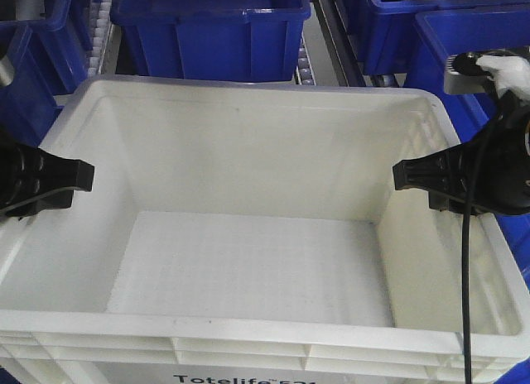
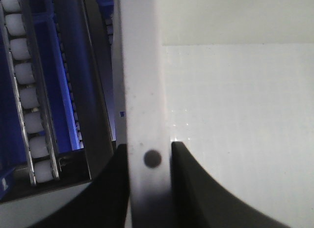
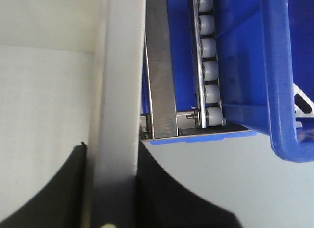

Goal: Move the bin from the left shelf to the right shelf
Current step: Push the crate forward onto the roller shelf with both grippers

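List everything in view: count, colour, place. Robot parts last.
white Totelife bin: one, white, centre foreground, empty.
blue bins: several, dark blue, behind and to both sides.
roller tracks: at least two, white rollers in grey rails, between the blue bins.
cable: one, black, hanging beside the right gripper.
left gripper: one, black, clamped across the bin's left wall.
right gripper: one, black, clamped across the bin's right wall.

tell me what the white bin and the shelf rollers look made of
White bin: likely moulded plastic, matte; the ribbed rim and smooth floor suggest it. Rollers: probably pale plastic, smooth with a soft sheen, set beside a grey, metal-looking rail.
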Controlling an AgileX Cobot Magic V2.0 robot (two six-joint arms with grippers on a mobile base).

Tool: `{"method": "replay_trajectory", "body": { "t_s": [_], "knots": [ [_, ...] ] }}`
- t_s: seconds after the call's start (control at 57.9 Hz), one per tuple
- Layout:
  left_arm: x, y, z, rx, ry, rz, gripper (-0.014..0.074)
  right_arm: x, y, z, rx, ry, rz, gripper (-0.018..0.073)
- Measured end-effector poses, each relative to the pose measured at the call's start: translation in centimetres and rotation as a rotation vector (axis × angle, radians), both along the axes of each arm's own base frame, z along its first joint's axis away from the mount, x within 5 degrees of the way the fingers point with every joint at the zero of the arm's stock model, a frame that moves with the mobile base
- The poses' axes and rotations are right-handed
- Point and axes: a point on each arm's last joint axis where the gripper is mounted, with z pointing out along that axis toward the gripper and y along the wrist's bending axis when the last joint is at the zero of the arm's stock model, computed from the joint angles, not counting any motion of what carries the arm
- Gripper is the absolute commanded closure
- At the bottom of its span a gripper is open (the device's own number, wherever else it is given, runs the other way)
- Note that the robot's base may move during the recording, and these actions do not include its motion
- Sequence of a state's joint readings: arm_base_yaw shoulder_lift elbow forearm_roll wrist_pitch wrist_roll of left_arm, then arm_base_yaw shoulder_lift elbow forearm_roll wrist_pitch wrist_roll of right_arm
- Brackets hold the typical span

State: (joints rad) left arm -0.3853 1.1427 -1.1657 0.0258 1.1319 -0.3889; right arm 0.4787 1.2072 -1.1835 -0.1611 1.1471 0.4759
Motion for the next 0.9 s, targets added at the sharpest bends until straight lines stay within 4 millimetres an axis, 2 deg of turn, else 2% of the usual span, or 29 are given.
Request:
{"method": "replay_trajectory", "body": {
  "t_s": [0.898],
  "knots": [
    [0.00, 0.00, 0.00, 0.001, 0.000, -0.001, 0.0603, 0.01, -0.03, 0.00, -0.003, -0.001, 0.000, 0.0561]
  ]
}}
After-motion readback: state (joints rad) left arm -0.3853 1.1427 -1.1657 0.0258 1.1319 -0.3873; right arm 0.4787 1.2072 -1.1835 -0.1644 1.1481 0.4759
